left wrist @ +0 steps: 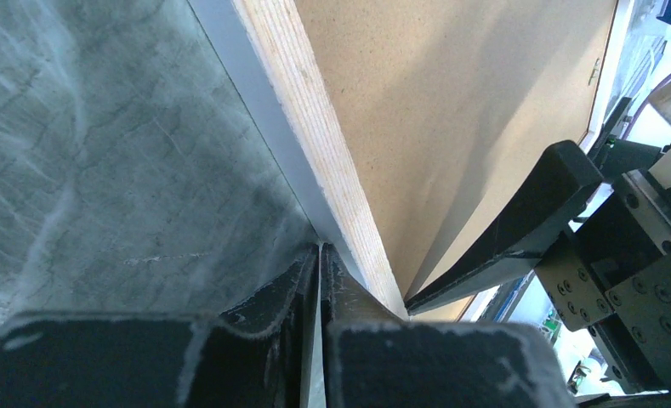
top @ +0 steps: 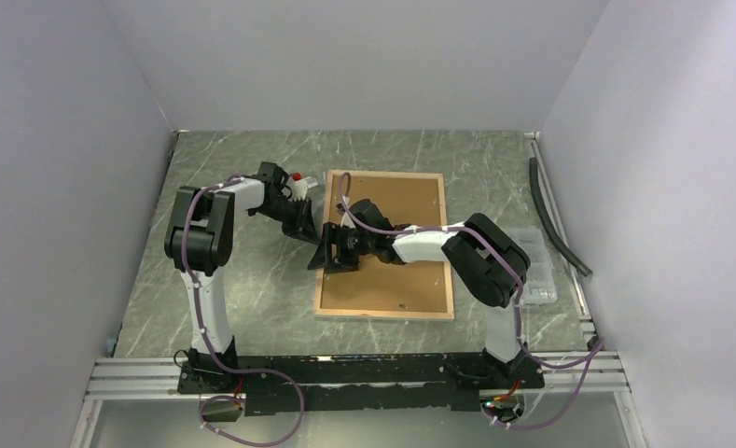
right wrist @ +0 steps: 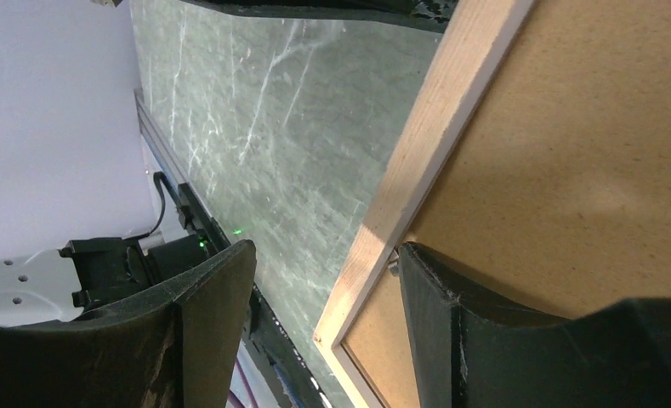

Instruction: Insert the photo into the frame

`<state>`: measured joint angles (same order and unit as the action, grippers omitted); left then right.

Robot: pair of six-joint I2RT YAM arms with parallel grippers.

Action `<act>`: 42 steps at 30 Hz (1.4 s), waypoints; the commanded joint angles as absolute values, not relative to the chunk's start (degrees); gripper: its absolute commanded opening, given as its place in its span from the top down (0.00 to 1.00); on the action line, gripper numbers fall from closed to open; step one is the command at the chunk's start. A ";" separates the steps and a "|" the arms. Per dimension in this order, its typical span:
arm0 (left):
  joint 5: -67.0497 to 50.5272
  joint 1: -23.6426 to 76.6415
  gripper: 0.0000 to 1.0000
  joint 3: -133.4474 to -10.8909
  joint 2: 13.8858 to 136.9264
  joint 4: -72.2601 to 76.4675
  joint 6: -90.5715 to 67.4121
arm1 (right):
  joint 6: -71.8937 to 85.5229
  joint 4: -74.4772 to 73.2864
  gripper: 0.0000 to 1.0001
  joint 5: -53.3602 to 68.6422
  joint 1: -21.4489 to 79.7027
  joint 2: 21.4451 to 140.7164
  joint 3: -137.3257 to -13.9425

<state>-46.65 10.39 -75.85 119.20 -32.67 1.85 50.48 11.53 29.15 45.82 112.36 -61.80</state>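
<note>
Between right gripper [right wrist: 325, 252] jaws, frame [right wrist: 425, 144] edge

Left claw [left wrist: 319, 255] pinched closed, right claw [right wrist: 325, 255] spread wide

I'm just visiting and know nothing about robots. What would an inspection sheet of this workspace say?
Surface: green marbled table.
Job's things: frame lies back up, brown board in it; photo not seen.
Clutter: clear box and black hose at the right.
Grippers: left gripper shut at the frame's left edge; right gripper open, straddling that edge.
Cables: purple cables along both arms.
Surroundings: pale walls on three sides.
</note>
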 commanded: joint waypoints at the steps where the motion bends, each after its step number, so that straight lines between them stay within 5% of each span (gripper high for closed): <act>1: -47.37 11.34 0.89 -75.74 118.70 -31.30 1.23 | 49.35 10.69 0.34 29.68 46.79 113.73 -62.98; 20: -45.88 10.98 0.89 -77.91 117.79 -31.37 0.65 | 46.15 3.75 0.32 28.23 45.04 112.35 -69.76; 28: -47.49 8.53 0.71 -84.21 119.27 -28.44 -4.40 | 43.38 2.05 0.28 26.61 35.24 110.11 -76.04; 42: -49.07 8.88 0.70 -90.95 128.57 -25.32 -9.26 | 44.10 4.82 0.27 25.82 28.93 124.18 -86.83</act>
<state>-48.51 8.45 -88.47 127.42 -26.68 -8.47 44.38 3.11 25.61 29.02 120.29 -82.15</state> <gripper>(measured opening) 0.320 0.729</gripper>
